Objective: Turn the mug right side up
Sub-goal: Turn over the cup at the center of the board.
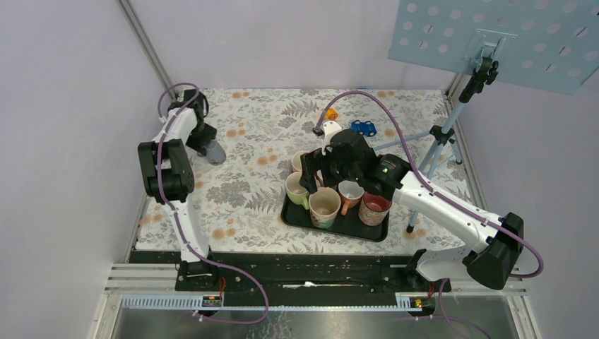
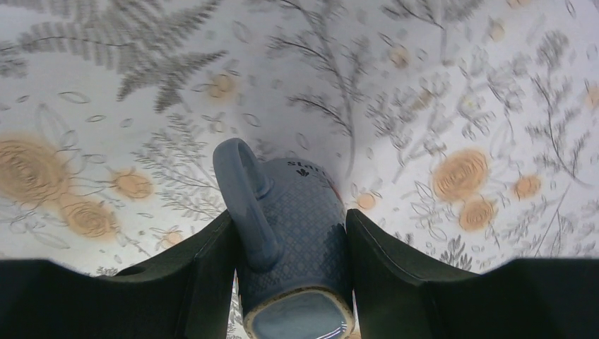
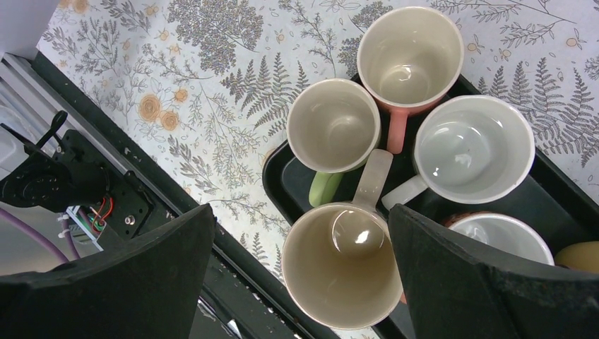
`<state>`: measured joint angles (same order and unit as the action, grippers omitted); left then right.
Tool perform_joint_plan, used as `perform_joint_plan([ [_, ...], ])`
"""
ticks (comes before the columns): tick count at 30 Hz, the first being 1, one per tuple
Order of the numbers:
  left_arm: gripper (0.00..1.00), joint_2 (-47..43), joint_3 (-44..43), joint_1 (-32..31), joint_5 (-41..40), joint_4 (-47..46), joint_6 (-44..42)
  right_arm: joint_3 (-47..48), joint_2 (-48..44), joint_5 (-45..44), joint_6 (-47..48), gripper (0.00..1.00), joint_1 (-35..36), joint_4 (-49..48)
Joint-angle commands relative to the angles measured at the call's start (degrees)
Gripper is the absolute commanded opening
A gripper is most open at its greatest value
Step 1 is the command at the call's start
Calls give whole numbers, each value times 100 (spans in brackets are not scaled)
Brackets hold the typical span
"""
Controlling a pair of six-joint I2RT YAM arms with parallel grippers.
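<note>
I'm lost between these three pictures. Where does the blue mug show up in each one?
Top external: the blue mug is left of centre, over the far-left part of the floral tablecloth.
Left wrist: bottom centre, gripped by the left end effector.
Right wrist: not in it.
Shared landmark: the floral tablecloth, visible in all three views.

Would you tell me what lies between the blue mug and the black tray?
Nothing: the top external view shows only bare floral tablecloth between the blue mug and the black tray.
</note>
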<state>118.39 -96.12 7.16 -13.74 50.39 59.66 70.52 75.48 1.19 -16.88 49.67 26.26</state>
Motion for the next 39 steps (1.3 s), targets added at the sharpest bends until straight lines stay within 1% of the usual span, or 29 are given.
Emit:
perform_joint_plan([
  [1,19,497,-280,-314,418,14,-738,46,-63,106,-75,100,-2,-183],
  [5,19,562,-421,-545,497,41,-1159,64,-6,168,-84,100,-6,-188],
  [7,21,586,-485,-621,557,54,-1383,82,16,184,-79,100,-2,-189],
  [8,25,609,-543,-636,564,113,-1471,90,29,192,-83,100,-5,-196],
  [10,30,629,-659,-639,443,246,-1494,102,46,218,-90,100,-1,-212],
  [11,35,601,-658,-625,398,248,-1463,107,65,235,-87,100,-2,-224],
  [12,40,578,-670,-603,375,246,-1394,108,79,247,-91,100,-2,-226],
  [15,46,550,-772,-533,454,253,-1161,119,114,284,-105,100,-4,-235],
  [18,58,538,-892,-495,381,311,-833,106,116,286,-101,100,-4,-235],
  [21,66,540,-946,-452,383,343,-542,102,116,285,-98,100,-8,-235],
  [23,73,544,-960,-431,413,354,-382,87,116,285,-96,100,-2,-235],
  [24,74,557,-996,-428,422,357,-345,80,116,285,-98,100,0,-235],
  [30,74,397,-834,-311,310,385,200,34,115,294,-105,100,-1,-249],
  [35,67,349,-738,-160,371,393,612,-25,106,308,-120,100,-1,-280],
  [39,58,371,-727,-129,380,420,776,-68,100,303,-127,100,-6,-279],
])
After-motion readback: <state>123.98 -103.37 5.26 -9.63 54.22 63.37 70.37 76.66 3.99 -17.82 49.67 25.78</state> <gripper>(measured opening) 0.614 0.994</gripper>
